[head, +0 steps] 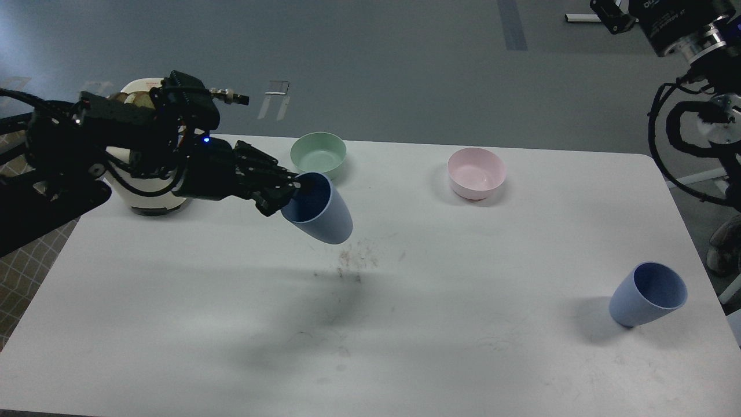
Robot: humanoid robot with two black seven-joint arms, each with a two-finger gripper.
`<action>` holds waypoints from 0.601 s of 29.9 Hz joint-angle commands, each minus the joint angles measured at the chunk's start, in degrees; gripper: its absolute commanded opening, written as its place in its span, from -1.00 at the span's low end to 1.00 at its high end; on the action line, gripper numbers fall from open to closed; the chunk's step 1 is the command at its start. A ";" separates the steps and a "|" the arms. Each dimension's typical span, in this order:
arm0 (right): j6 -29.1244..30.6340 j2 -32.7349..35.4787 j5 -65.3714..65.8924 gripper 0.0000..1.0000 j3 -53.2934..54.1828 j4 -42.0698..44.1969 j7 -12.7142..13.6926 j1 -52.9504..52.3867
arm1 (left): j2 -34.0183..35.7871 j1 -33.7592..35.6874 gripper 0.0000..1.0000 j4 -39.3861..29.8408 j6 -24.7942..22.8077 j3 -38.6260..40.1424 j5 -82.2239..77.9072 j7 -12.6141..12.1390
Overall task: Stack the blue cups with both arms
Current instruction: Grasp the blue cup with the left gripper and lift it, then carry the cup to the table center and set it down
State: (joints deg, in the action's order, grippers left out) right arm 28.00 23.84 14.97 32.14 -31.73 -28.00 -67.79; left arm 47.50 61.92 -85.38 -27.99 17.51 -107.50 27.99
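My left gripper (288, 194) is shut on the rim of one blue cup (324, 215), one finger inside and one outside. It holds the cup tilted, above the table's middle left, just in front of the mint-green bowl. The cup's shadow falls on the table below it. The second blue cup (647, 294) stands on the table at the right front, apart from both arms. My right gripper (613, 11) is high at the top right corner, mostly cut off by the view's edge, far above and behind that cup.
A mint-green bowl (319, 153) and a pink bowl (476, 172) stand along the white table's (405, 336) back. A cream toaster (142, 200) sits at the back left, largely hidden behind my left arm. Crumbs (354, 260) lie mid-table.
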 commanded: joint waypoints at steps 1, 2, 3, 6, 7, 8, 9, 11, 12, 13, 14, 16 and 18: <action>0.00 -0.02 -0.03 1.00 -3.49 0.08 0.00 -2.52 | -8.38 1.71 -1.00 2.06 -0.01 -0.02 -2.01 0.01; 0.00 -0.02 -0.03 1.00 -3.75 0.08 0.00 -2.87 | -11.18 2.23 -1.00 3.20 -0.01 -0.11 -3.14 0.01; 0.00 -0.02 0.06 1.00 -3.75 0.08 0.00 -2.96 | -13.82 2.67 -1.00 4.69 -0.01 -0.20 -4.37 0.01; 0.00 -0.02 0.06 1.00 -3.84 0.08 0.00 -2.96 | -19.09 3.37 -1.00 7.76 -0.01 -1.59 -6.75 0.01; 0.00 0.06 -0.03 1.00 -3.84 0.08 0.00 -2.96 | -20.25 3.81 -1.00 8.47 -0.01 -2.30 -7.28 0.01; 0.00 0.06 -0.03 1.00 -3.84 0.08 0.00 -2.96 | -22.26 4.86 -1.00 10.48 -0.01 -4.05 -8.24 0.01; 0.00 0.06 0.06 1.00 -3.84 0.08 0.00 -2.96 | -24.19 5.57 -1.00 12.24 -0.01 -5.89 -8.77 0.01; 0.00 0.06 0.06 1.00 -3.84 0.08 0.00 -2.96 | -26.05 6.01 -1.00 13.57 -0.01 -7.23 -8.95 0.01; 0.00 0.06 -0.03 1.00 -3.84 0.08 0.00 -2.96 | -27.71 6.28 -1.00 14.62 -0.01 -7.75 -8.95 0.01; 0.00 0.06 -0.03 1.00 -3.84 0.08 0.00 -2.96 | -28.43 6.28 -1.00 15.24 -0.01 -7.76 -8.95 0.01; 0.00 0.06 -0.03 1.00 -3.84 0.08 0.00 -2.96 | -30.00 6.28 -1.00 16.90 -0.01 -7.85 -9.04 0.01; 0.00 0.06 0.06 1.00 -3.84 0.08 0.00 -3.05 | -32.38 6.28 -1.00 19.46 -0.01 -8.02 -9.22 0.01; 0.00 0.32 0.06 1.00 -3.84 0.08 0.00 -3.05 | -33.78 6.54 -1.00 21.39 -0.01 -9.68 -9.83 0.01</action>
State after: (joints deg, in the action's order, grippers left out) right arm 28.01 23.90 15.00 28.30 -31.65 -28.00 -70.81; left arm 16.27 68.18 -67.08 -28.00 9.57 -116.65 28.01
